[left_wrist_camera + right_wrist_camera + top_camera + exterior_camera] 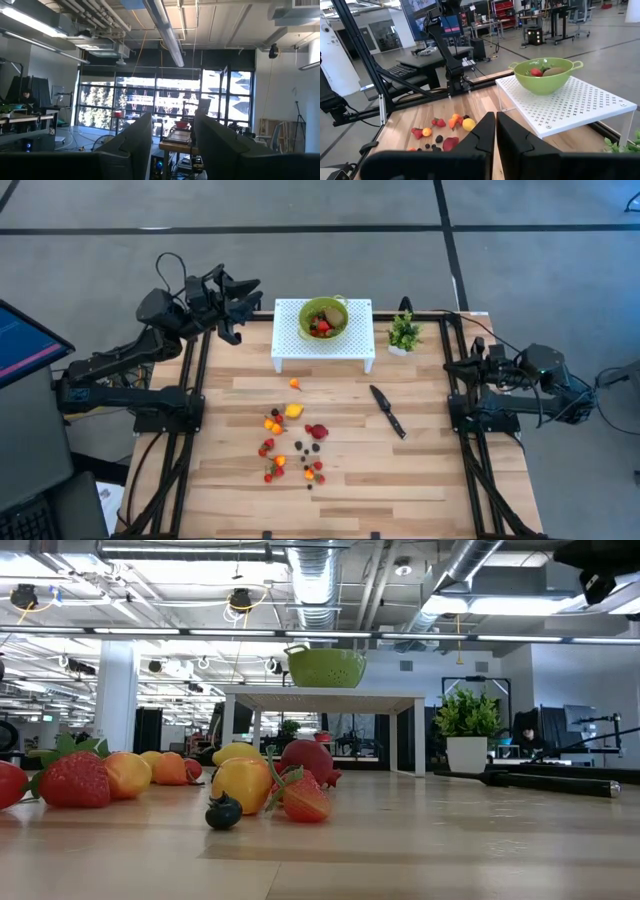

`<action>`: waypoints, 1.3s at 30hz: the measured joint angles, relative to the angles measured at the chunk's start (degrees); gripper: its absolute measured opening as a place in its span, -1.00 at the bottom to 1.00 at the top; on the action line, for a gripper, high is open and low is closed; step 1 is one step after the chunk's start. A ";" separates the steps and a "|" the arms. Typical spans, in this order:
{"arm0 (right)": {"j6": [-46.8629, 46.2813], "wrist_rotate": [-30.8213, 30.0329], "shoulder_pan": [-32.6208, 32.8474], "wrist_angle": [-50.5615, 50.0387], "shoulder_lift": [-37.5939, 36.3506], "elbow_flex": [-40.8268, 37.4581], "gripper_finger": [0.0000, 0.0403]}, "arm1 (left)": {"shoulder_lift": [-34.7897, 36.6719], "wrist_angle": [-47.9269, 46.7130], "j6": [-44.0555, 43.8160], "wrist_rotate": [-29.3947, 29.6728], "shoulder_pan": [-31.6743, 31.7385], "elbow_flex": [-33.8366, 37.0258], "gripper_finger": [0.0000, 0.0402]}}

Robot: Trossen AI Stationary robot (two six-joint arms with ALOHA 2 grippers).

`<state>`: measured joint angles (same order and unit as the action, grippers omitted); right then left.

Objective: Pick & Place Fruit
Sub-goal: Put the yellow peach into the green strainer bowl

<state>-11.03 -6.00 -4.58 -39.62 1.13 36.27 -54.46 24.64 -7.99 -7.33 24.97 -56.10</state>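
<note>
Several tiny toy fruits (292,442), red, orange, yellow and dark purple, lie scattered on the wooden table's middle; they also show in the low view (240,780) and the right wrist view (445,130). A green bowl (323,317) stands on a white perforated stand (290,345) at the far edge. In it lie a red fruit (536,72) and a brown-green one (552,71). My left gripper (252,295) hangs raised beyond the table's far left corner, open, with nothing between its fingers (135,145). My right gripper (450,366) waits shut at the table's right edge.
A black knife (387,410) lies right of the fruit. A small green potted plant (403,332) stands right of the stand. One orange fruit (295,384) lies apart, just in front of the stand. Black rails (195,410) run along both sides of the table.
</note>
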 joint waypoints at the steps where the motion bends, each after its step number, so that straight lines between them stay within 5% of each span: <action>1: 0.00 0.00 0.00 0.00 0.00 0.00 -0.94 | 0.00 -0.02 0.00 0.00 0.00 0.00 -0.29; 16: -0.02 0.00 0.00 0.02 0.00 0.00 -0.94 | -0.33 0.18 -4.85 -0.16 -0.56 -0.02 -0.29; 21: 0.00 0.00 0.00 0.04 0.00 0.00 -0.94 | -0.64 -0.33 -5.66 -9.02 -1.77 -0.02 -0.29; 24: -0.01 0.00 0.00 0.03 0.00 0.00 -0.93 | -1.72 -5.83 0.98 -12.36 -6.24 -0.07 -0.29; 28: 0.00 0.00 0.00 0.02 0.00 0.00 -0.94 | -3.04 -14.67 10.05 -9.89 -11.73 0.07 -0.29; 33: 0.00 0.00 0.00 0.04 0.00 0.00 -0.93 | -4.36 -19.91 10.29 -7.67 -14.19 0.02 -0.29; 39: -0.01 0.00 0.00 0.04 0.00 0.00 -0.93 | -8.73 -27.91 10.61 2.97 -17.22 0.00 -0.10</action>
<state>-11.03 -6.00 -4.58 -39.58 1.13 36.27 -63.19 -3.26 2.62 -4.36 7.75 -56.10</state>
